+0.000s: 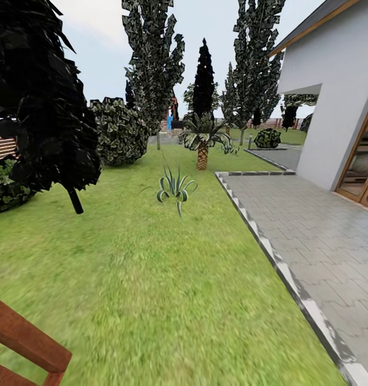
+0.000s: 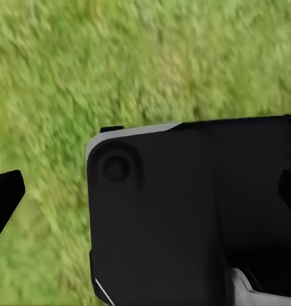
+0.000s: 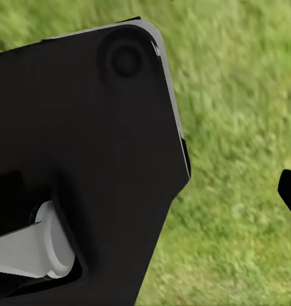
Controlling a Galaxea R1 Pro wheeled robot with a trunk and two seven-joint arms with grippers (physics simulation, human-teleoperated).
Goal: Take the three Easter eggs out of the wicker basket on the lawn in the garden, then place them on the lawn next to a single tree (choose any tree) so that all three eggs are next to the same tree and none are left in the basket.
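On the lawn (image 1: 125,279) a dark-leaved tree (image 1: 42,102) stands at left; a spiky striped plant (image 1: 175,188) is in the middle; a short palm (image 1: 203,140) behind; grey paving (image 1: 313,225) and a white house (image 1: 334,96) at right; both grippers are open.

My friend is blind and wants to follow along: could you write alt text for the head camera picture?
A wide green lawn runs ahead beside a grey paved area and a white house. On the grass stand a spiky striped plant, a short palm, a dark-leaved tree at left, and tall trees behind.
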